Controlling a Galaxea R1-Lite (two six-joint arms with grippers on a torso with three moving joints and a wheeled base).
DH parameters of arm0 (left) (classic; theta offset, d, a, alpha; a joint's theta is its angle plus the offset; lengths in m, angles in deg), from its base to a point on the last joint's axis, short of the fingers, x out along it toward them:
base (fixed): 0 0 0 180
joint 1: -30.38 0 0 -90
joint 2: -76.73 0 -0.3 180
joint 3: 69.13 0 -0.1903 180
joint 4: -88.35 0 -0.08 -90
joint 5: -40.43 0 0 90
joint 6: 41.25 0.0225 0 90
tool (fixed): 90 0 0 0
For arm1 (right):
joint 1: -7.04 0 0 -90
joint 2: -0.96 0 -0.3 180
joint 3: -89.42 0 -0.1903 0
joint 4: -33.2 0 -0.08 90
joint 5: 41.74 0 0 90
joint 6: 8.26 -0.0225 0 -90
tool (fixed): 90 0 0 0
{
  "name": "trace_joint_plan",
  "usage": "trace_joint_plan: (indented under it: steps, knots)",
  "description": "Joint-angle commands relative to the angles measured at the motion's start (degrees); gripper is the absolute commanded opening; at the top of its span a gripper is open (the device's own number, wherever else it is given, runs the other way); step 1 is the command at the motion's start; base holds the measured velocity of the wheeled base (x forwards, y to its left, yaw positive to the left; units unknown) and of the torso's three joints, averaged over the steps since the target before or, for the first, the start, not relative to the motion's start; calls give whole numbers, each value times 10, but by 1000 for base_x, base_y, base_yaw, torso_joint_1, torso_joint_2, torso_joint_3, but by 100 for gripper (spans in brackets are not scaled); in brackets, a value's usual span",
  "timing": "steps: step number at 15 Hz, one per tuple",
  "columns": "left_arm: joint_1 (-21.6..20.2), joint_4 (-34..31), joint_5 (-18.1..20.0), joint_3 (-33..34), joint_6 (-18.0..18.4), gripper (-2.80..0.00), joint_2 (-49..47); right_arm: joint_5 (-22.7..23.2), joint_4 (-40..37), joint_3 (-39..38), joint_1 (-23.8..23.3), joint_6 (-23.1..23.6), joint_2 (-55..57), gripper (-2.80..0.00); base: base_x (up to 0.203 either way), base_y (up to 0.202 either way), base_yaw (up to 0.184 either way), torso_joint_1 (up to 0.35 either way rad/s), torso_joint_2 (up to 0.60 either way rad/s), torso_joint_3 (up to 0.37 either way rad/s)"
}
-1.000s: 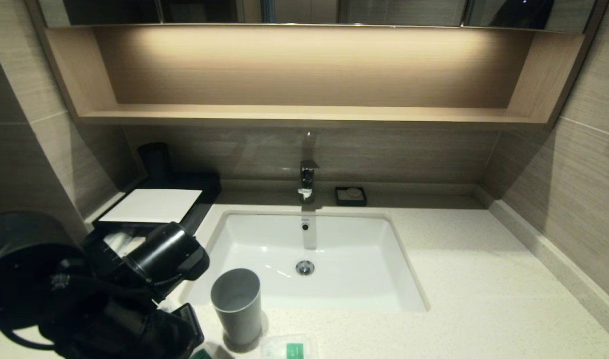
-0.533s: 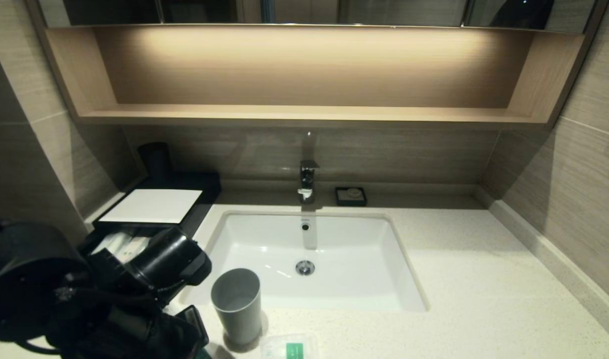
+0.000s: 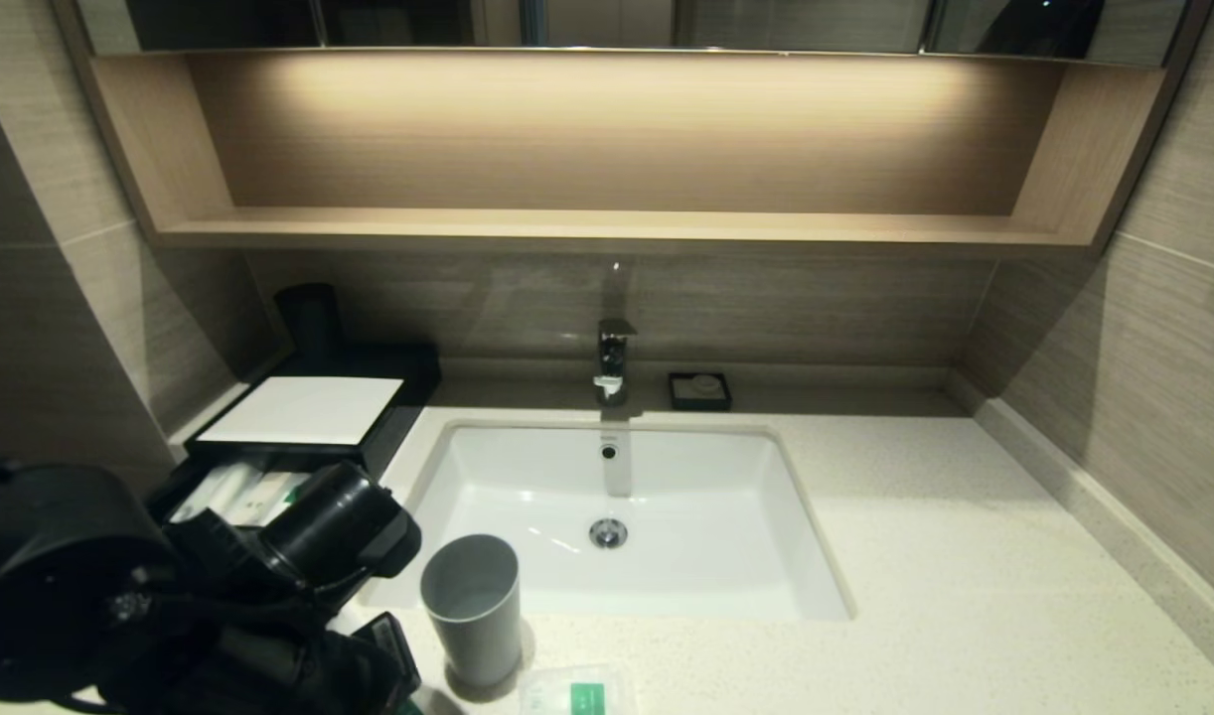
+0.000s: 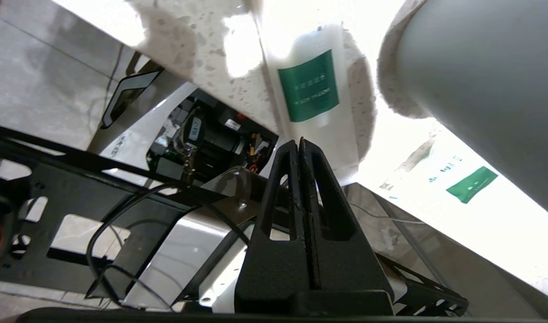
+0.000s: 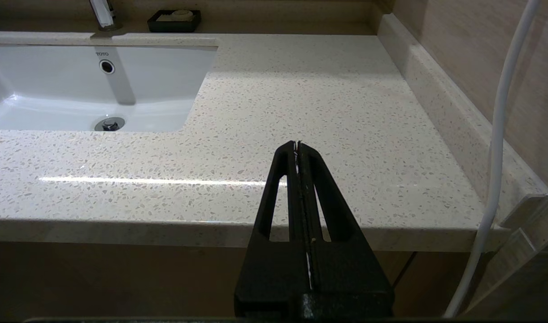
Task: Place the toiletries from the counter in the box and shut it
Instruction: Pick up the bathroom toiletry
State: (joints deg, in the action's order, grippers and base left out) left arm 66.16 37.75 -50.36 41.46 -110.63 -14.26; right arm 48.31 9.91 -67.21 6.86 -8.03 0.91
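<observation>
Standing against the back wall at the counter's (image 3: 915, 556) left end, the box (image 3: 304, 409) shows its white top panel, front drawer (image 3: 231, 494) pulled out toward the room. Inside the drawer: pale wrapped packets, at least two, one with a green label; partly hidden by the left arm. Grey cup (image 3: 471, 606) upright on the front edge beside the sink (image 3: 617, 516), nothing visible in it. Soap dish (image 3: 699, 390) by the tap holds a pale bar. Long packet (image 4: 316, 103) lies at the counter's front lip beside the cup; small squarish packet (image 3: 577, 692) just the other side. Left gripper (image 4: 299, 142) pinched together at the long packet's near end, whether gripping it unclear. Right gripper (image 5: 297, 144) closed, empty, before the counter's right stretch.
</observation>
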Motion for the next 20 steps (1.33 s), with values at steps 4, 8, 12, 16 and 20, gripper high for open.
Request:
trace_joint_plan:
  steps: [4, 8, 12, 16, 20]
  knots:
    - [0, 37, -2, 20, -3, -280, 3, 0, 0, -1, 0, 0, 0, -280, 0, 0, 0, 0, 0, 0]
    - [0, 37, -3, 21, -2, -280, -2, 0, 0, -1, 0, 0, 0, -280, 0, 0, 0, 0, 0, 0]
    - [-1, 38, -3, 20, -2, 0, -4, 0, 0, -1, 0, 0, 0, -280, 0, 0, 0, 0, 0, 0]
    - [-1, 38, -3, 20, -3, 0, -10, 0, 0, -1, 0, 0, 0, -280, 0, 0, 0, 0, 0, 0]
    - [-2, 38, -3, 18, -3, 0, -25, 0, 0, -1, 0, 0, 0, -280, 0, 0, 0, 0, 0, 0]
